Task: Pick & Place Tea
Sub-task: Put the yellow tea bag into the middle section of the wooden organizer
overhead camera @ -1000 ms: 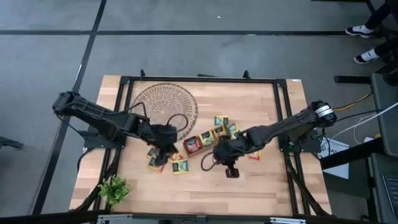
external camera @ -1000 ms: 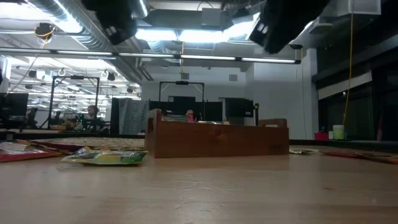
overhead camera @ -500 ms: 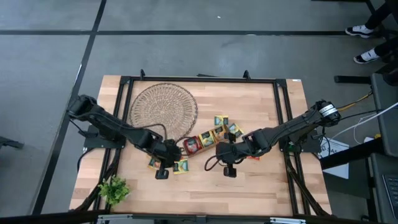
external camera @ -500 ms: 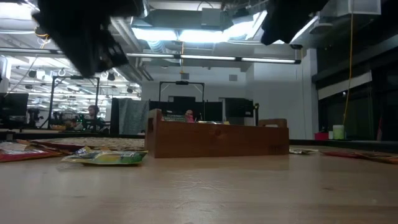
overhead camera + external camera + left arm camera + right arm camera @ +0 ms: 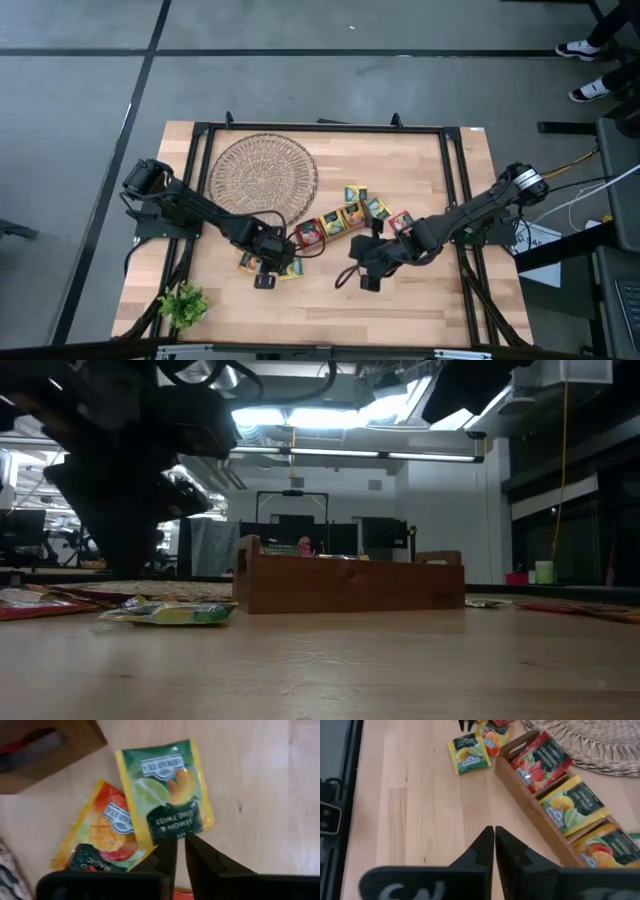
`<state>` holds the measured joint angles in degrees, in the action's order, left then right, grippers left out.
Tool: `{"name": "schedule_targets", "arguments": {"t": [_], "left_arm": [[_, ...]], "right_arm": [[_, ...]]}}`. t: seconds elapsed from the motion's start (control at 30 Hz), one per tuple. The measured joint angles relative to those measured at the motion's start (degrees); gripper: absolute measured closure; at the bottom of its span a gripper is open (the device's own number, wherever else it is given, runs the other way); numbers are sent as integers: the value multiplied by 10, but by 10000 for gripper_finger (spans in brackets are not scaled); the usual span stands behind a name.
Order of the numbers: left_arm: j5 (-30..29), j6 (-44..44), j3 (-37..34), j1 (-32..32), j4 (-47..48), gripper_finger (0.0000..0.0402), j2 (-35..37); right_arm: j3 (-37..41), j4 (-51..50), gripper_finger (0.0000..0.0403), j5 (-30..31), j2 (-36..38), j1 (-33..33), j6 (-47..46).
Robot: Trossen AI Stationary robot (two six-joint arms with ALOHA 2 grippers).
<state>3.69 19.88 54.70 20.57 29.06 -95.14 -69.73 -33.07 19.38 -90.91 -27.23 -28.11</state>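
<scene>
Risk, missed grasp: the left gripper (image 5: 180,851) has its fingers only a narrow slit apart, with nothing between them; if it comes down like this, it may press on the flat green sachet (image 5: 167,795) and push it along the table (image 5: 420,300) instead of taking it
Risk, two at once: the green sachet lies partly over the orange sachet (image 5: 100,835); a pinch at the overlapping side could lift both, or drag the orange one away
Risk, thin edge: the sachets lie flat on the wood, so the fingers can slip off the foil rim
Risk, arms close: the right gripper (image 5: 494,845) hangs near, at about 3 o'clock from the left one in the high view; a wide move by either arm could bring them together
Green sachet against left gripper: just ahead of the fingertips, its near edge almost under them; in the high view at about 3 o'clock, just beside the gripper
Orange sachet: at about 10 o'clock from the left gripper, touching the green one
Wooden tray (image 5: 535,810): at about 1 o'clock from the left gripper, already with sachets standing in its compartments
Right gripper state: fingers pressed together, empty, over bare table
</scene>
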Motion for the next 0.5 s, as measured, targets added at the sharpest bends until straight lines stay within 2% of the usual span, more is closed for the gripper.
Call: {"name": "schedule_targets", "arguments": {"t": [0.23,0.37,0.5], "left_arm": [[-31,-5,0,1,-7,314,0],[-78,1,0,0,-5,310,0],[-81,-18,0,-5,-1,318,0]], "right_arm": [[0,32,384,5,-45,-4,-1],[1,39,384,6,-66,-4,-7],[1,55,384,16,-74,-4,-16]]}}
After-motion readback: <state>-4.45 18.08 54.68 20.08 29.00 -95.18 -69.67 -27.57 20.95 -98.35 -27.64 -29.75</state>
